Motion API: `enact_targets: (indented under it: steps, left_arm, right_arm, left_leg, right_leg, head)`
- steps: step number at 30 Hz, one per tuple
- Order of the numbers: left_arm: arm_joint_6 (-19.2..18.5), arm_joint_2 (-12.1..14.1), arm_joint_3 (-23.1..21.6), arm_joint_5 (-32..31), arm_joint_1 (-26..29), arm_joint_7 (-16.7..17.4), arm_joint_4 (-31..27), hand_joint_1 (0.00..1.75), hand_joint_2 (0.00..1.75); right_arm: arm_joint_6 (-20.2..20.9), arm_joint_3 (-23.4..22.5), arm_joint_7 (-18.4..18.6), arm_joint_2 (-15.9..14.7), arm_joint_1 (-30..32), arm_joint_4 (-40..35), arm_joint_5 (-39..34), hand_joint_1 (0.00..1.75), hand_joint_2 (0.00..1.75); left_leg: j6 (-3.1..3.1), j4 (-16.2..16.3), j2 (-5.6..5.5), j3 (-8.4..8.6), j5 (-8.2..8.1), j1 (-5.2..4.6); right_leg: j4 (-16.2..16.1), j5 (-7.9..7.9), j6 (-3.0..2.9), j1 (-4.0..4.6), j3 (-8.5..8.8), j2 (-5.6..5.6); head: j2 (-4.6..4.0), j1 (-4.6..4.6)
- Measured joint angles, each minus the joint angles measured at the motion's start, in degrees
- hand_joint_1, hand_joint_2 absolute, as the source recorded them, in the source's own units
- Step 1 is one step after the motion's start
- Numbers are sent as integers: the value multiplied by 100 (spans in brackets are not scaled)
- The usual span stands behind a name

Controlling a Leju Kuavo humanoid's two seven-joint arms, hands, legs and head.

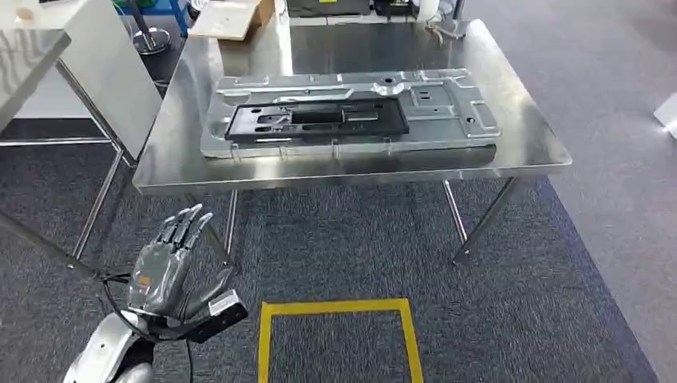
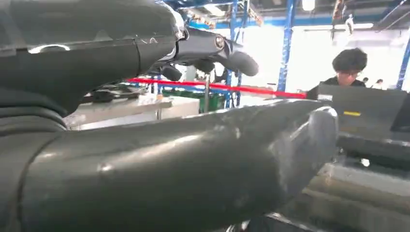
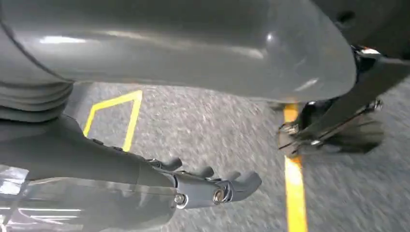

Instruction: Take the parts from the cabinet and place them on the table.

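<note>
A steel worktop (image 1: 160, 159) stands ahead of the robot on grey carpet, and on it lies a large stamped silver metal panel (image 1: 447, 108), flat and running along the worktop's length. A black framed part (image 1: 315, 120) rests flat on top of that panel, toward its left half, its long side parallel to the panel's. The left hand (image 1: 164, 263) is raised low at the left of the head view, well short of the worktop's front edge and below its level, fingers (image 1: 185, 223) stretched out and slightly spread, grasping nothing. In the left wrist view the thick grey thumb (image 2: 193, 159) crosses the frame and the darker fingers (image 2: 212, 48) reach out above it, with nothing between them; beyond them a red barrier tape (image 2: 241, 88) runs across and a person (image 2: 348, 72) stands behind a dark monitor (image 2: 367, 106). The right hand (image 3: 193, 186) hangs over the carpet, its dark fingers (image 3: 241, 183) lightly curved and apart, empty, near yellow floor tape (image 3: 295, 193). On the floor in front of the robot a yellow taped square (image 1: 339, 307) marks the carpet. A second steel table (image 1: 24, 56) stands at the far left, and a flat cardboard piece (image 1: 227, 20) lies at the worktop's far end.
</note>
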Motion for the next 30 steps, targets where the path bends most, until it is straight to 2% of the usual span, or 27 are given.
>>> enact_targets:
  steps: [1, 2, 3, 4, 5, 6, 7, 8, 10, 11, 12, 13, 14, 15, 16, 17, 19, 20, 21, 22, 23, 25, 26, 27, 28, 29, 30]
  left_arm:
    - [17, 0, 0, -35, 47, 0, 0, 0, 0]
    - [55, -9, 0, -87, 130, -2, -2, 0, 0]
    - [81, -15, 0, -111, 215, -9, -7, 0, 0]
    - [122, -24, 0, -155, 291, -9, -7, 0, 0]
    - [155, -28, 0, -173, 351, -13, -9, 0, 0]
    - [186, -37, 0, -203, 404, -17, -17, 0, 0]
    - [219, -44, 0, -210, 438, -17, -26, 0, 0]
    - [245, -48, 0, -218, 466, -22, -26, 0, 0]
    - [251, -55, 0, -229, 519, -31, -26, 0, 0]
    - [251, -66, 0, -229, 550, -33, -26, 0, 0]
    - [251, -72, 0, -229, 585, -33, -26, 0, 0]
    - [251, -72, 0, -232, 601, -33, -26, 0, 0]
    - [251, -72, 2, -232, 605, -31, -26, 0, 0]
    - [251, -74, 2, -232, 605, -24, -26, 0, 0]
    - [251, -77, 2, -232, 612, -24, -26, 0, 0]
    - [251, -77, 2, -232, 622, -24, -26, 0, 0]
    - [253, -79, 4, -236, 624, -24, -26, 0, 0]
    - [258, -79, 4, -255, 620, -35, -26, 0, 0]
    - [260, -81, 4, -264, 616, -42, -28, 0, 0]
    - [262, -85, 4, -269, 591, -46, -28, 0, 0]
    - [267, -94, 4, -269, 559, -52, -28, 0, 0]
    - [238, -103, 11, -269, 521, -72, -24, 0, 0]
    - [216, -109, 11, -269, 513, -72, -24, 0, 0]
    - [195, -127, 11, -267, 482, -76, -24, 0, 0]
    - [175, -131, 11, -267, 461, -81, -24, 0, 0]
    - [155, -133, 15, -267, 449, -79, -22, 0, 0]
    - [138, -140, 20, -264, 445, -76, -22, 0, 0]
  right_arm:
    - [-11, 2, 4, 13, 0, 0, 0, 0, 0]
    - [-50, 9, 35, 26, -1, 0, 0, 0, 0]
    - [-70, 18, 55, 39, -3, 0, 0, 0, 0]
    - [-79, 33, 68, 41, -3, 0, -2, 0, 0]
    - [-87, 42, 77, 41, -15, 0, -2, 0, 0]
    - [-105, 50, 100, 41, -26, 0, -4, 0, 0]
    - [-129, 61, 109, 41, -20, 0, -4, 0, 0]
    - [-149, 79, 114, 41, -23, 0, -11, 0, 0]
    - [-153, 83, 114, 41, -23, 0, -17, 0, 0]
    - [-153, 85, 118, 41, -11, 0, -17, 0, 0]
    - [-153, 87, 118, 41, -9, 0, -17, 0, 0]
    - [-153, 87, 118, 39, -12, 0, -17, 0, 0]
    - [-155, 90, 118, 33, -11, 0, -17, 0, 0]
    - [-157, 92, 118, 20, -8, 0, -17, 0, 0]
    - [-157, 92, 118, 0, -6, 0, -17, 0, 0]
    - [-151, 94, 118, -13, -7, 0, -19, 0, 0]
    - [-146, 98, 118, -18, -6, 0, -17, 0, 0]
    - [-149, 107, 118, -16, -8, 0, -20, 0, 0]
    - [-153, 111, 118, -15, -22, 0, -17, 0, 0]
    - [-164, 120, 118, -15, -23, -4, -17, 0, 0]
    - [-164, 127, 116, -15, -19, -9, -22, 0, 0]
    - [-166, 131, 105, -15, -24, -9, -37, 0, 0]
    - [-166, 131, 103, -15, -12, -7, -44, 0, 0]
    - [-168, 133, 103, -15, -14, -7, -53, 0, 0]
    - [-170, 136, 103, -15, -12, -7, -57, 0, 0]
    - [-168, 138, 103, -9, -11, -7, -68, 0, 0]
    - [-168, 138, 103, 0, -11, -7, -74, 0, 0]
  left_leg:
    - [-5, 20, 4, -84, 56, -8]
    - [-18, 54, 6, -213, 125, -14]
    - [-33, 95, 9, -338, 181, -15]
    - [-51, 150, 9, -458, 230, -14]
    - [-69, 213, 6, -551, 273, -14]
    - [-97, 282, 1, -622, 300, -21]
    - [-128, 337, -2, -670, 326, -36]
    - [-167, 338, 0, -696, 401, -29]
    - [-231, 286, -3, -727, 542, -5]
    - [-270, 303, -23, -769, 494, 16]
    - [-311, 439, -32, -850, 193, 35]
    - [-341, 741, -32, -934, -228, 47]
    - [-367, 1123, -32, -1015, -586, 62]
    - [-389, 1539, -31, -1054, -847, 73]
    - [-401, 1873, -32, -1056, -897, 80]
    - [-408, 2018, -32, -986, -761, 89]
    - [-417, 1744, -32, -561, -256, 99]
    - [-417, 1304, -32, -163, -154, 98]
    - [-401, 773, -42, 274, -339, 99]
    - [-371, 105, -49, 685, -624, 58]
    - [-300, -69, -57, 724, -728, 47]
    - [-210, -7, -56, 630, -630, 6]
    - [-140, -70, -43, 562, -515, 46]
    - [-85, -66, 1, 502, -432, 49]
    - [-27, -65, -6, 408, -356, 42]
    - [13, -62, -6, 312, -281, 24]
    - [21, -56, -5, 209, -198, 3]
  right_leg:
    - [229, 17, 8, 0, -5, 0]
    - [356, 238, 16, 2, 68, 0]
    - [254, 510, 13, 0, 239, -1]
    - [-33, 695, 4, -1, 508, -1]
    - [-467, 706, -14, -3, 871, 1]
    - [-1029, 464, -42, 3, 1323, 7]
    - [-1509, 271, -57, 42, 1580, 13]
    - [-1563, 236, -76, 58, 1543, 11]
    - [-1560, 353, -144, 88, 1460, 13]
    - [-1582, 444, -200, 42, 1388, -25]
    - [-1575, 522, -248, 46, 1304, -32]
    - [-1574, 596, -289, 46, 1214, -53]
    - [-1572, 671, -292, 47, 1123, -61]
    - [-1566, 752, -288, 50, 1023, -64]
    - [-1550, 835, -283, 50, 905, -67]
    - [-1528, 906, -275, 47, 786, -71]
    - [-1458, 1039, -236, 25, 542, -74]
    - [-1410, 1105, -203, 9, 425, -73]
    - [-1369, 1158, -175, 7, 374, -68]
    - [-1352, 1203, -123, 15, 331, -58]
    - [-1359, 1267, -90, 14, 325, -73]
    - [-1439, 1429, -9, -6, 318, -87]
    - [-1452, 1484, 40, 9, 303, -67]
    - [-1348, 1241, 42, -21, 232, -37]
    - [-1111, 831, 29, -17, 172, -30]
    - [-751, 428, 23, -16, 102, -23]
    - [-320, 95, 24, -11, 38, -20]
  head:
    - [0, 2]
    - [0, 2]
    - [0, 0]
    - [0, 2]
    - [0, 0]
    - [0, 0]
    - [0, -2]
    - [0, 2]
    - [0, 0]
    - [0, 2]
    - [0, -2]
    - [0, 0]
    - [0, 0]
    - [0, 0]
    - [0, 2]
    - [0, 0]
    - [0, 0]
    - [0, 0]
    - [0, 0]
    - [0, 0]
    - [0, 0]
    - [0, 0]
    - [0, 4]
    - [0, 0]
    - [0, 2]
    - [0, 2]
    - [0, 2]
